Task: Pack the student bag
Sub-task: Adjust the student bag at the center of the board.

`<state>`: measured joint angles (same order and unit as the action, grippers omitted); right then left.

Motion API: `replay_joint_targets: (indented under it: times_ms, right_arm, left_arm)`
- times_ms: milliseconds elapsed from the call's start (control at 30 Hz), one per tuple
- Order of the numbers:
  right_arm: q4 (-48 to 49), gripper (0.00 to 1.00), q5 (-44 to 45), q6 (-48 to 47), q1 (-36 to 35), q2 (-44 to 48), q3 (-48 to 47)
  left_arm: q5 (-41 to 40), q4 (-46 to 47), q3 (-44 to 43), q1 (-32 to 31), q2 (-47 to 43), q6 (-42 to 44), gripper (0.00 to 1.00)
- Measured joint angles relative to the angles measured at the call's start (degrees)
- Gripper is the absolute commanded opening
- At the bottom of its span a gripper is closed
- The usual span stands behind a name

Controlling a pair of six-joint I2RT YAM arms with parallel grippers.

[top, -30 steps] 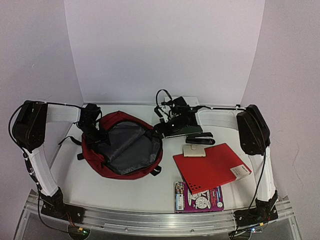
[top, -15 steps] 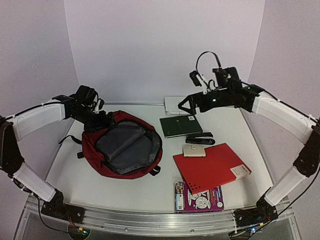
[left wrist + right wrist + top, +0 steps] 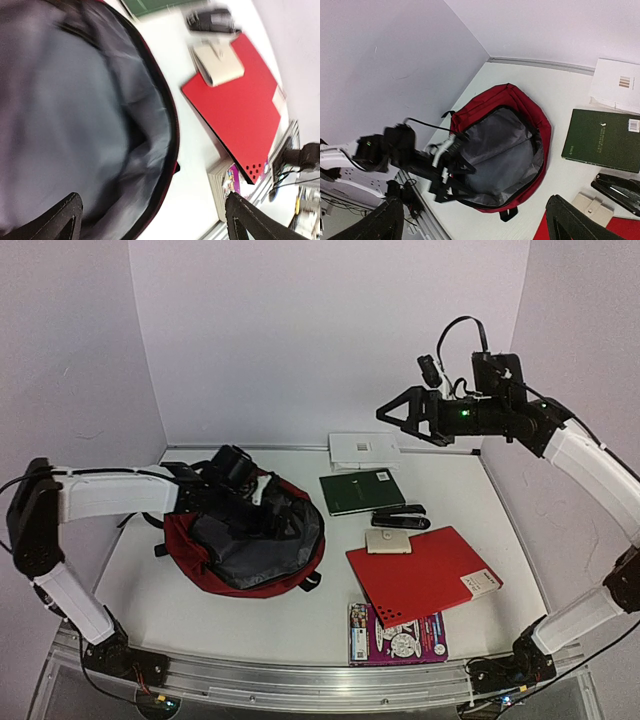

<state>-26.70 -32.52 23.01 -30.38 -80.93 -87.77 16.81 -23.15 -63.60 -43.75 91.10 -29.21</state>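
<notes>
The student bag [image 3: 205, 562] is a dark red backpack that lies unzipped on the left of the table, with its grey lining [image 3: 75, 110] showing. My left gripper [image 3: 272, 518] hovers open over the bag's opening, with nothing between its fingers. The left wrist view looks down into the lining and over the black zipper rim. High above the table's back right, my right gripper [image 3: 397, 415] is open and empty. From there the right wrist view shows the whole bag [image 3: 512, 150] with the left gripper [image 3: 451, 176] over it.
Right of the bag lie a green book [image 3: 360, 492], a white booklet [image 3: 362, 450], a black stapler [image 3: 400, 517], a beige case [image 3: 388, 541], a flat red folder [image 3: 420, 575] and a colourful book [image 3: 398, 635] near the front edge.
My left gripper has come away from the bag's left side and moved right, over the opening. The right arm has lifted from the green book to high at the back right.
</notes>
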Motion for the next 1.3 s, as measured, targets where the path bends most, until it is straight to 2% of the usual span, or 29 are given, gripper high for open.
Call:
replay_joint_targets:
  times_ms: [167,367,467,600,833,1033,1133,1300]
  right_arm:
    - [-0.3,0.98,-3.4,4.2,4.4,0.0,-0.1]
    - [-0.3,0.98,-7.8,5.4,11.1,0.0,0.4]
    - [0.0,0.98,-8.5,1.6,14.2,1.0,3.3]
    - [-2.6,0.98,-4.8,-8.4,15.3,4.6,9.8]
    - [-9.4,0.98,3.3,-26.4,17.5,7.6,15.3]
    - [-14.7,0.98,6.5,-35.0,21.5,8.9,20.3]
    - [-16.3,0.98,6.8,-37.6,23.3,9.0,20.4]
    - [-17.5,0.98,6.8,-40.1,25.6,9.0,20.4]
  left_arm:
    - [2.8,7.5,-4.5,-4.2,13.5,-2.5,1.00]
    - [6.0,16.5,-8.1,-5.2,21.8,-7.1,0.93]
    - [7.1,21.8,-10.0,-5.8,25.4,-9.9,0.91]
    - [7.4,28.8,-10.7,-8.3,28.7,-14.0,0.86]
    - [5.3,34.5,-10.7,-12.8,30.2,-17.8,0.86]
    - [-3.2,29.9,-7.2,-14.0,25.1,-19.3,0.86]
    - [-6.7,26.2,-3.6,-11.0,20.8,-20.8,0.87]
    - [-9.4,23.5,0.0,-1.2,18.8,-21.6,0.88]
